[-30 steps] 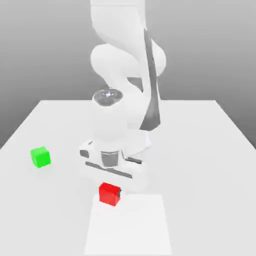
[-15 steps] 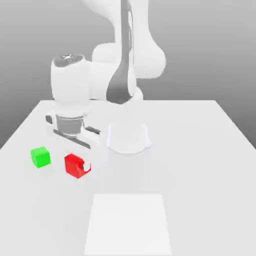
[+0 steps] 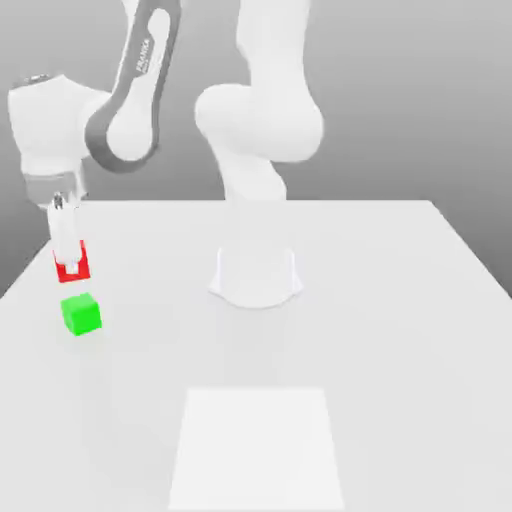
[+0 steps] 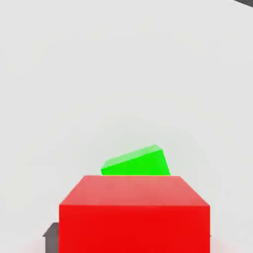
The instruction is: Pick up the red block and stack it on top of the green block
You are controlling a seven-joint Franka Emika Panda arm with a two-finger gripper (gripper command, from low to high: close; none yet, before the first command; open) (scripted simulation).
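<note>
Nearest, at 6 o'clock in the exterior view, one pale square panel (image 3: 256, 447) lies flat on the white surface (image 3: 390, 350), its straight edges only slightly brighter than what surrounds them. Beyond it, between 8 and 9 o'clock, sits the green block (image 3: 82, 314), a plain bright cube turned at an angle, with bare surface around its foot. Just past it, near 9 o'clock, the red block (image 3: 74, 270) hangs above the surface in the pincer (image 3: 71, 268), which is closed on it. The red block is a plain, matte, bright cube, partly covered by a white finger in the exterior view; in the hand view its lighter face meets a deeper red one along a crisp edge, and it overlaps part of the green block. A gap separates the two blocks in the exterior view. Around the centre of the clock stands the base (image 3: 256, 275) of the one white arm (image 3: 262, 120), and from 2 to 4 o'clock the surface offers wide open room. The far edge runs straight across behind the base, towards 12 o'clock. The count is one red block, one green block and one panel.
</note>
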